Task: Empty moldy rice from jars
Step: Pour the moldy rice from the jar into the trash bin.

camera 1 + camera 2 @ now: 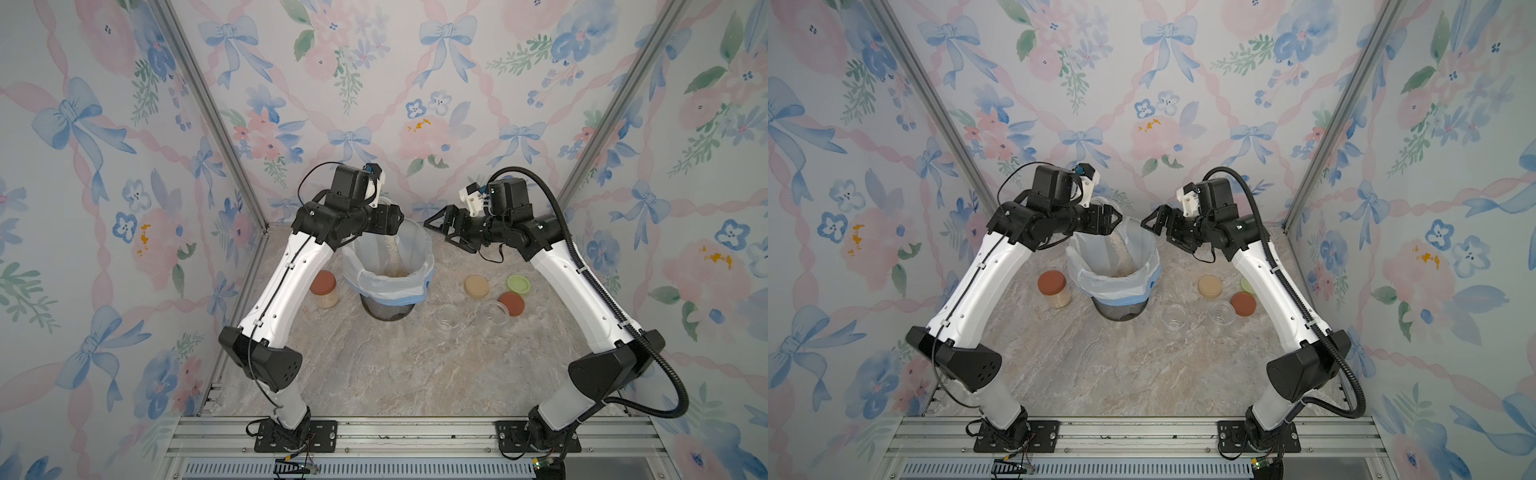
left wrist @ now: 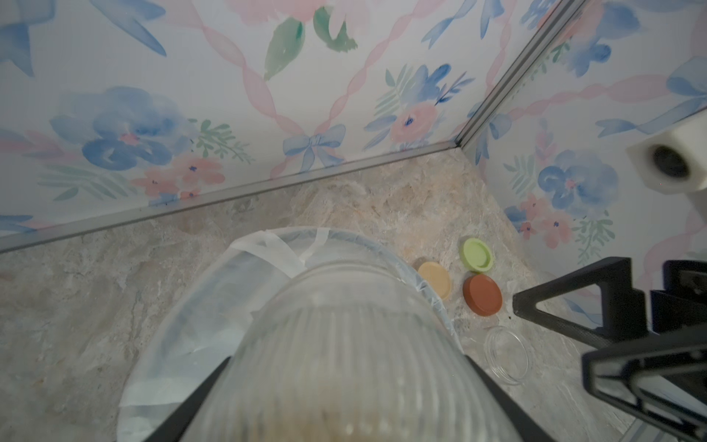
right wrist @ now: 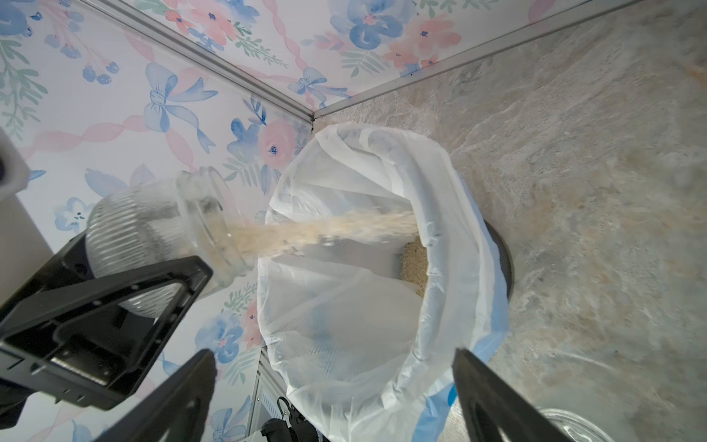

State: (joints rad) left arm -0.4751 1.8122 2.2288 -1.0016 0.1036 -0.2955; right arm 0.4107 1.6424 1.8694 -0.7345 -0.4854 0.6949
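My left gripper (image 1: 392,216) (image 2: 352,382) is shut on a ribbed clear glass jar (image 2: 344,344) (image 3: 160,229), tipped mouth-down over the bin (image 1: 424,270). Moldy rice (image 3: 325,229) streams from its mouth into the white liner (image 3: 459,268), and tan grains lie at the bottom (image 3: 415,264). My right gripper (image 1: 438,232) (image 3: 333,382) hangs open and holds nothing, just right of the bin's rim. A full jar with a rust-red lid (image 1: 324,289) stands left of the bin. Two empty jars (image 1: 451,317) (image 1: 494,312) stand lidless to its right.
Three loose lids lie right of the bin: beige (image 1: 477,286), pale green (image 1: 518,284) and rust-red (image 1: 512,303). The bin (image 1: 1113,278) is a dark mesh one that stands taller than the jars. Floral walls close in the back and both sides.
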